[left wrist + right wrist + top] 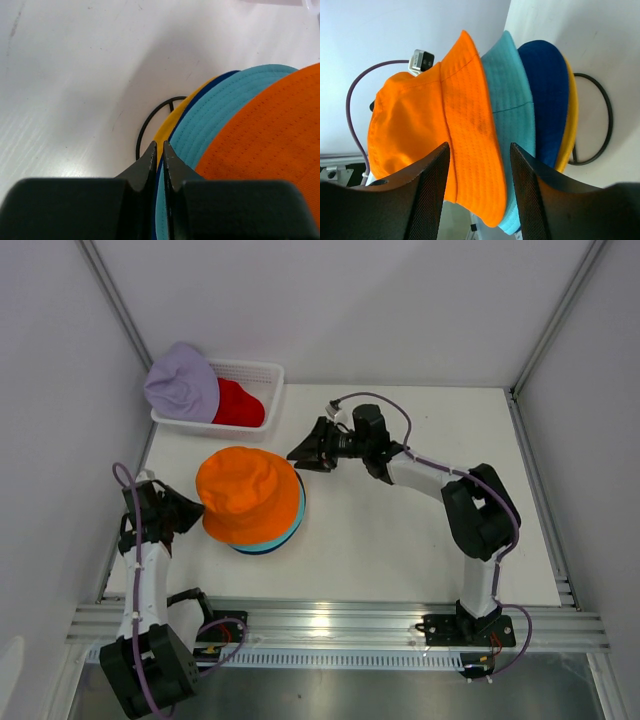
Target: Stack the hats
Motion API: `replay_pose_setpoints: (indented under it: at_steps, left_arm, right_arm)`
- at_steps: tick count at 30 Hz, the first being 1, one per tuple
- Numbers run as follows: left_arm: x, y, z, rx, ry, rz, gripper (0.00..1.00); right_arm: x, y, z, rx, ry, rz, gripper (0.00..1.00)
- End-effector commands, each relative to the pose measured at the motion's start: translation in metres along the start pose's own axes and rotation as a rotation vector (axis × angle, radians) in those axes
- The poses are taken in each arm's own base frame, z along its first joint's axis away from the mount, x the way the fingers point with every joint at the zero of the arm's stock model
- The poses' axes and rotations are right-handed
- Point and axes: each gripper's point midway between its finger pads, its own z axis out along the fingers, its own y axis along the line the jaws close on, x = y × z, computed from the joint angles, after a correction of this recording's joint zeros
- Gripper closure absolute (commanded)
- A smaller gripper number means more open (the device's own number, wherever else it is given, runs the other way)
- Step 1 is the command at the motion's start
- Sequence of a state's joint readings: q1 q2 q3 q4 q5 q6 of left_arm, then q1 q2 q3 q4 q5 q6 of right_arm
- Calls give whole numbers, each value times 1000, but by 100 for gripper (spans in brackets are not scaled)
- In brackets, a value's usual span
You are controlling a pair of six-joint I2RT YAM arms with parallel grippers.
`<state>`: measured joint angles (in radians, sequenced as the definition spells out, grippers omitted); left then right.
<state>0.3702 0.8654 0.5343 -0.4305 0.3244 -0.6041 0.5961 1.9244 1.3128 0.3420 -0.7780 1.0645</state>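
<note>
Four hats sit stacked on a black wire stand [606, 120]: orange hat [248, 495] on top, then teal hat [512, 95], navy hat [545, 95] and yellow hat [568, 125] at the bottom. My left gripper [158, 146] is at the stack's left edge, shut on the thin lower brims, with navy and yellow fabric in the narrow gap. My right gripper [479, 146] stands open at the stack's far right side [298, 455], its jaws on either side of the orange brim without touching it. The lavender hat [182, 388] and red hat [238, 403] lie in the basket.
The white mesh basket [255, 368] stands at the table's back left corner, against the wall. Grey walls close in the left, back and right sides. A metal rail runs along the near edge by the arm bases.
</note>
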Motion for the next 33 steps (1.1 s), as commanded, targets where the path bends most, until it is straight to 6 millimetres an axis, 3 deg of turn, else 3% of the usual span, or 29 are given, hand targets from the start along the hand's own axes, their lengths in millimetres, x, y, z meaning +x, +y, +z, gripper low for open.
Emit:
replay_pose_setpoints:
  at_steps: [1, 10, 13, 18, 22, 25, 30, 33]
  left_arm:
    - [-16, -32, -10, 110, -27, 13, 89]
    - [-37, -65, -41, 218, -53, -9, 65]
    - [-39, -74, -50, 283, -45, -32, 52]
    - [-33, -92, -64, 396, -17, -28, 42]
    - [-26, -91, -63, 423, 8, -52, 43]
    - [-18, -87, -60, 434, 33, -85, 43]
    - [-21, -74, -62, 393, 6, -117, 42]
    - [-20, -55, -58, 336, -12, -172, 42]
  right_arm:
    - [-3, 24, 7, -80, 20, -73, 45]
    - [13, 20, 12, -78, 67, -60, 53]
    - [17, 15, 13, -71, 77, -54, 60]
    - [23, 3, 15, -43, 91, -42, 64]
    - [27, -3, 15, -33, 99, -33, 74]
    - [28, -8, 14, -20, 95, -22, 100]
    - [24, -22, 11, 17, 70, 12, 100]
    - [22, -35, 9, 76, 58, 40, 100]
